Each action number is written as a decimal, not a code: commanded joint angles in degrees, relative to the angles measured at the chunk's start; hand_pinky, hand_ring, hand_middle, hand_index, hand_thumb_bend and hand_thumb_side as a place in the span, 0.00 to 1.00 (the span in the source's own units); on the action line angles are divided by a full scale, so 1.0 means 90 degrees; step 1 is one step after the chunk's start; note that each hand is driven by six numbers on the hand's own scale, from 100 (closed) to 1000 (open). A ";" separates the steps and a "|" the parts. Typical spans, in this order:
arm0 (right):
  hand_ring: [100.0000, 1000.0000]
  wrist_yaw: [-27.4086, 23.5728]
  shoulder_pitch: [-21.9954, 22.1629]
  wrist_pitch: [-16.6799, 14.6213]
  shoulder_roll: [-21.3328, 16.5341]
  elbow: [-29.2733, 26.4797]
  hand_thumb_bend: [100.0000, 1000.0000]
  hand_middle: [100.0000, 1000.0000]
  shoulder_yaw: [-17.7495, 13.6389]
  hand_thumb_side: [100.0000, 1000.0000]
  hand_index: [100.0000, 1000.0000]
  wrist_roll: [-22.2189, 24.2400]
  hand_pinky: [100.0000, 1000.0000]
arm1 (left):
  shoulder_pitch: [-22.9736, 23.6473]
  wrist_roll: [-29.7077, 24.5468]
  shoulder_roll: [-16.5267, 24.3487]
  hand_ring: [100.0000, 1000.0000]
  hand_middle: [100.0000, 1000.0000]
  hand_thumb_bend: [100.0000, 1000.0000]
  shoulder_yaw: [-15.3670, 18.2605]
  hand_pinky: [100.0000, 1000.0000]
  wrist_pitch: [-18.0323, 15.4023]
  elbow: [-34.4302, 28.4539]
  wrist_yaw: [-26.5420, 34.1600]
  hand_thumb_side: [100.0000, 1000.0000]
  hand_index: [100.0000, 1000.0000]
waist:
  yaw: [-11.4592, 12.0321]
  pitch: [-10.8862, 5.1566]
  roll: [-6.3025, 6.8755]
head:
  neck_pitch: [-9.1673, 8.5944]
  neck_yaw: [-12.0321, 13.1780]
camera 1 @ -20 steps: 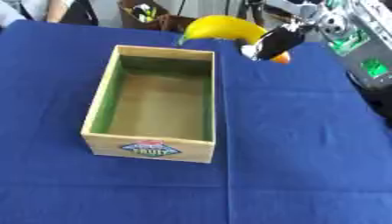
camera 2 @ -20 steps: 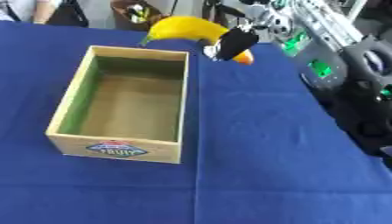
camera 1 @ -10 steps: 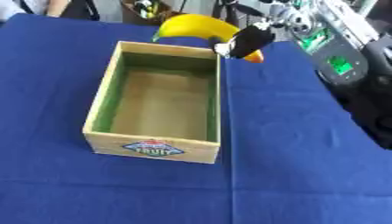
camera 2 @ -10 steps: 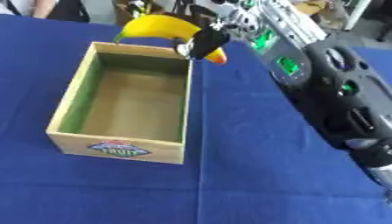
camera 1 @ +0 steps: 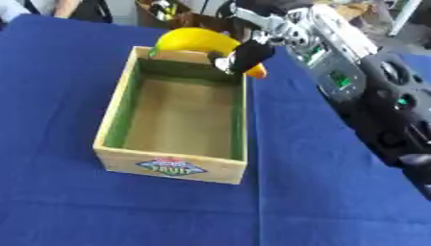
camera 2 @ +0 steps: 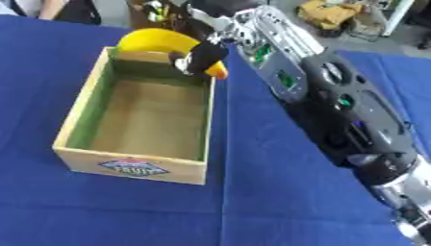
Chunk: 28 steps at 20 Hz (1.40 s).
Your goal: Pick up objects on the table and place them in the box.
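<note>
Blue cloth covers the counter (camera 1: 336, 202), the largest thing in view, and on it sits the wooden box (camera 1: 114, 126), open-topped, green along the inner walls, with a fruit label on its near face and nothing visible on its floor. Your right arm (camera 2: 336, 96) reaches in from the right and stretches toward the box's far end. At its tip the right robot hand (camera 1: 244, 55) is curled round a yellow banana (camera 1: 195, 41), dark fingers wrapped over the fruit's right end, where an orange tip shows just below them. The banana hangs above the box's far wall and far right corner, more over the rim than over the floor; you cannot tell from these views whether it touches the wood. Your left robot hand does not show. Risk, as judged: release here and the fruit could land on the rim and tip outward onto the cloth beyond, since much of its length seems to lie past the far wall. A descent without drawing it nearer could knock the wall and shove the box.
</note>
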 commanded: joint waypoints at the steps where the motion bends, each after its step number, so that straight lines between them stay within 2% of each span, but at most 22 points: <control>1: 0.76 0.0184 -0.0172 -0.0026 0.0060 0.0112 0.00 0.28 -0.0016 0.29 0.36 -0.0067 0.76 | -0.0118 0.0031 0.0055 0.79 0.89 0.00 0.0075 0.63 -0.0035 -0.0110 -0.0043 1.00 1.00 | 0.0030 -0.0117 0.0031 | -0.0099 -0.0053; 14: 0.76 0.0702 -0.0019 -0.0217 0.0650 0.0963 0.00 0.28 0.0072 0.29 0.37 -0.0260 0.75 | -0.0220 0.0076 -0.0021 0.78 0.89 0.00 0.0069 0.63 -0.0063 -0.0110 -0.0069 1.00 1.00 | 0.0197 -0.0008 0.0046 | -0.0212 -0.0176; 19: 0.79 0.0720 -0.0004 -0.0301 0.0671 0.0981 0.00 0.42 0.0095 0.39 0.61 -0.0254 0.77 | -0.0223 0.0072 -0.0030 0.78 0.89 0.00 0.0067 0.63 -0.0055 -0.0110 -0.0066 1.00 1.00 | 0.0190 -0.0003 0.0048 | -0.0215 -0.0168; 20: 0.81 0.0720 -0.0004 -0.0314 0.0665 0.0962 0.00 0.51 0.0097 0.48 0.71 -0.0231 0.77 | -0.0221 0.0072 -0.0031 0.78 0.89 0.00 0.0068 0.63 -0.0053 -0.0110 -0.0066 1.00 1.00 | 0.0187 -0.0004 0.0048 | -0.0212 -0.0163; 21: 0.83 0.0707 -0.0005 -0.0325 0.0658 0.0934 0.00 0.59 0.0094 0.51 0.76 -0.0195 0.79 | -0.0218 0.0071 -0.0031 0.78 0.89 0.00 0.0067 0.63 -0.0051 -0.0110 -0.0066 1.00 1.00 | 0.0184 -0.0005 0.0049 | -0.0209 -0.0159; 22: 0.85 0.0688 -0.0008 -0.0329 0.0650 0.0899 0.00 0.62 0.0085 0.53 0.77 -0.0153 0.79 | -0.0215 0.0070 -0.0031 0.78 0.89 0.00 0.0066 0.63 -0.0049 -0.0110 -0.0066 1.00 1.00 | 0.0180 -0.0007 0.0050 | -0.0208 -0.0153; 23: 0.88 0.0669 -0.0013 -0.0326 0.0643 0.0861 0.08 0.71 0.0074 0.61 0.83 -0.0114 0.81 | -0.0212 0.0069 -0.0031 0.78 0.89 0.00 0.0066 0.63 -0.0047 -0.0110 -0.0067 1.00 1.00 | 0.0178 -0.0009 0.0051 | -0.0205 -0.0149; 24: 0.89 0.0629 -0.0022 -0.0320 0.0636 0.0803 0.13 0.74 0.0050 0.64 0.85 -0.0086 0.81 | -0.0212 0.0070 -0.0032 0.78 0.89 0.00 0.0066 0.63 -0.0046 -0.0110 -0.0067 1.00 1.00 | 0.0172 -0.0014 0.0052 | -0.0198 -0.0141; 25: 0.90 0.0586 -0.0028 -0.0306 0.0625 0.0743 0.22 0.77 0.0030 0.70 0.89 -0.0063 0.82 | -0.0213 0.0070 -0.0032 0.78 0.89 0.00 0.0066 0.63 -0.0045 -0.0110 -0.0068 1.00 1.00 | 0.0167 -0.0018 0.0052 | -0.0192 -0.0132; 27: 0.91 0.0481 -0.0038 -0.0248 0.0599 0.0611 0.27 0.79 -0.0010 0.73 0.91 -0.0046 0.82 | -0.0214 0.0067 -0.0029 0.78 0.89 0.00 0.0064 0.63 -0.0043 -0.0110 -0.0070 1.00 1.00 | 0.0157 -0.0026 0.0054 | -0.0182 -0.0113; 28: 0.91 0.0425 -0.0044 -0.0208 0.0582 0.0533 0.27 0.79 -0.0034 0.77 0.92 -0.0062 0.82 | -0.0212 0.0066 -0.0028 0.78 0.89 0.00 0.0063 0.63 -0.0042 -0.0110 -0.0071 1.00 1.00 | 0.0149 -0.0032 0.0055 | -0.0180 -0.0107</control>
